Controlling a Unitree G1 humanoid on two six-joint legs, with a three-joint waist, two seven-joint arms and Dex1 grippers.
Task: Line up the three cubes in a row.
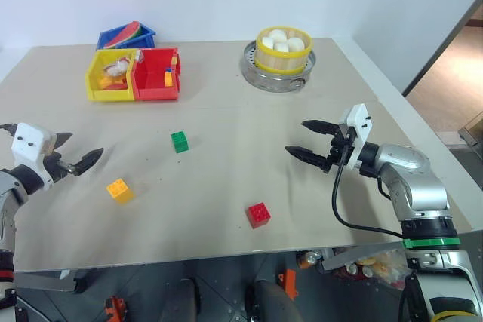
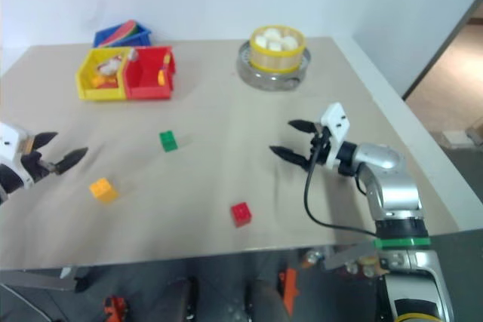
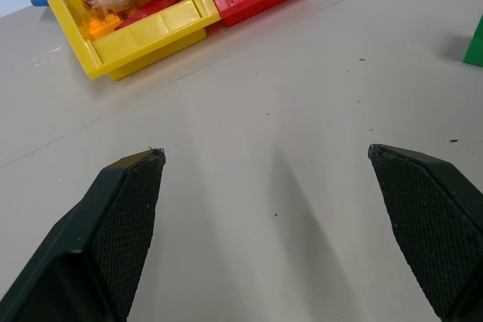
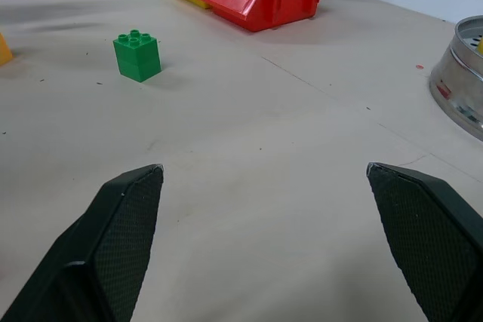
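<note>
Three toy-brick cubes lie scattered, well apart, on the beige table (image 1: 226, 209): the green cube (image 1: 179, 142) toward the middle, the yellow-orange cube (image 1: 120, 190) near the left gripper (image 1: 75, 151), the red cube (image 1: 258, 215) by the front edge. No row is formed yet. Both the left gripper and the right gripper (image 1: 307, 139) hover with jaws spread wide, holding nothing, apparently poised to start. The yellow bin (image 1: 111, 75), red bin (image 1: 156, 74), blue bin (image 1: 127, 37) and a steamer (image 1: 283, 50) on a steel dish (image 1: 256, 75) sit at the far side, clear of the cubes.

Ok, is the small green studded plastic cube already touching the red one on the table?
No, the small green studded plastic cube stands apart from the red studded cube, with bare beige tabletop between them.
</note>
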